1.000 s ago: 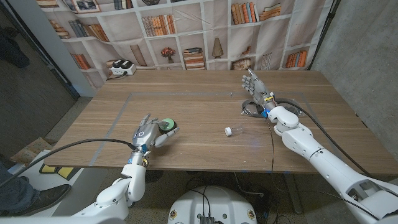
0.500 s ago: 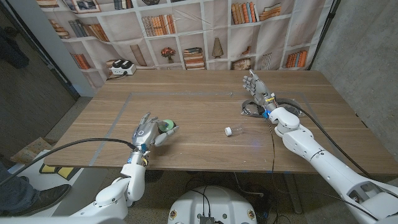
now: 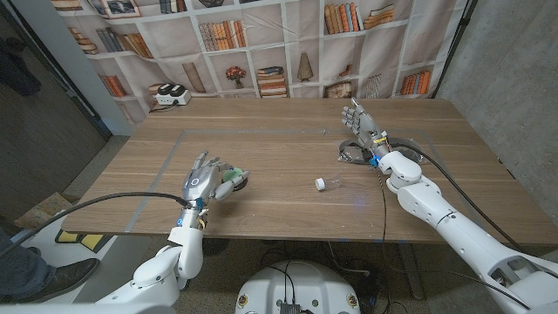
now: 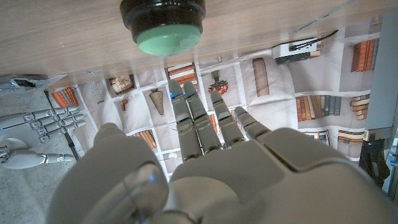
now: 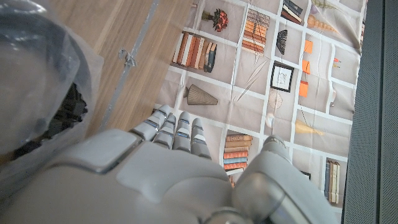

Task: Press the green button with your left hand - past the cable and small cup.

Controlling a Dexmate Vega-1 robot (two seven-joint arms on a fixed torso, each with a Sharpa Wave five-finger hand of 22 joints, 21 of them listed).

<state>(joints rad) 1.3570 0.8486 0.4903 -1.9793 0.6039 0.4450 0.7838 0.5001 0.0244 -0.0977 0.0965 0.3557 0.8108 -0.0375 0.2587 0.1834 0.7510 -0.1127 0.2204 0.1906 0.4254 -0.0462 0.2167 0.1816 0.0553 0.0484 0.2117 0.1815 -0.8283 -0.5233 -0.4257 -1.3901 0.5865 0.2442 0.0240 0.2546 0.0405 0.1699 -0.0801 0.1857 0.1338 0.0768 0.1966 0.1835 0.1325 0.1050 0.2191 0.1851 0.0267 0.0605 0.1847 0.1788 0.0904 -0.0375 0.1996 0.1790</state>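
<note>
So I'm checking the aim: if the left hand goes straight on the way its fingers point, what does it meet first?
Probably the shelf backdrop: the left hand points past the green button, nothing between, though depth is unclear.

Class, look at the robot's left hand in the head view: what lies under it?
Under the left hand sits the green button, much of its top showing; the thumb covers part. Contact cannot be seen; the wrist view shows the button clear of the fingers.

The left hand [image 3: 205, 179] hovers with fingers extended and apart, holding nothing, while the right hand [image 3: 360, 122] stands upright, fingers straight and empty.
</note>
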